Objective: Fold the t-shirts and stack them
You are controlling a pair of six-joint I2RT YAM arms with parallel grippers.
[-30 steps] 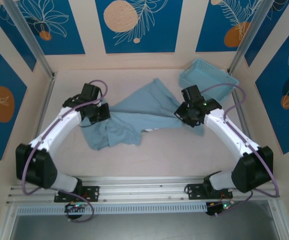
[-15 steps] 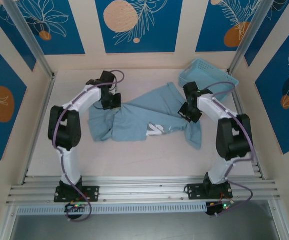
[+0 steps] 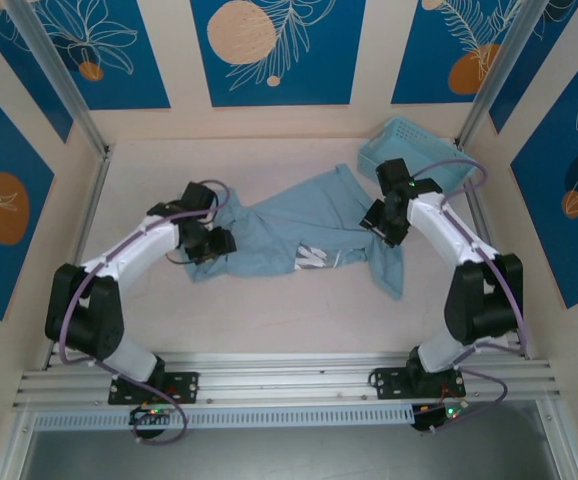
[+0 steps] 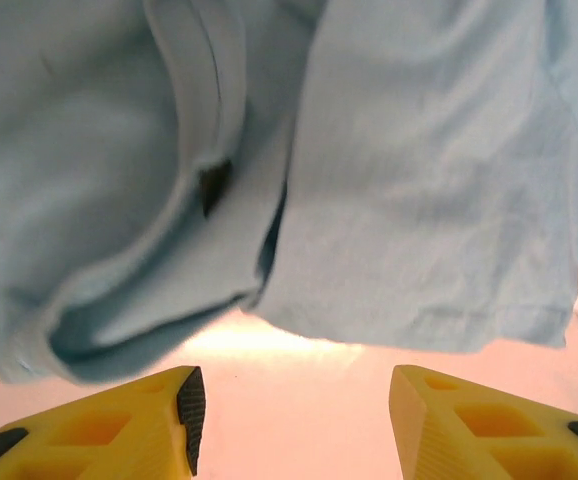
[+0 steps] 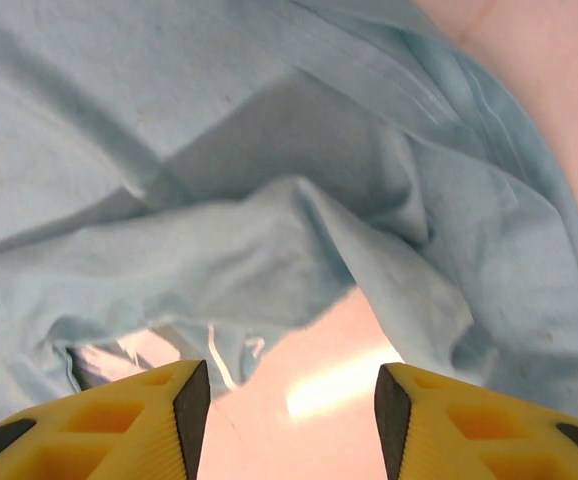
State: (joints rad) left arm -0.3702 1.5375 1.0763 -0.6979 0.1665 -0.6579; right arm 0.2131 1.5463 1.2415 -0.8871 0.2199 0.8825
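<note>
Out on the beige table, crumpled sky-blue cloth t-shirt lies spread left to right, guessing for flattening; left gripper and right gripper both gape empty

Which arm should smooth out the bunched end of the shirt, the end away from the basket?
Left, probably. The left gripper hangs open right at that crumpled end of the t-shirt, folded hem just ahead of its fingers. The right gripper sits at the opposite end, beside the basket.
</note>
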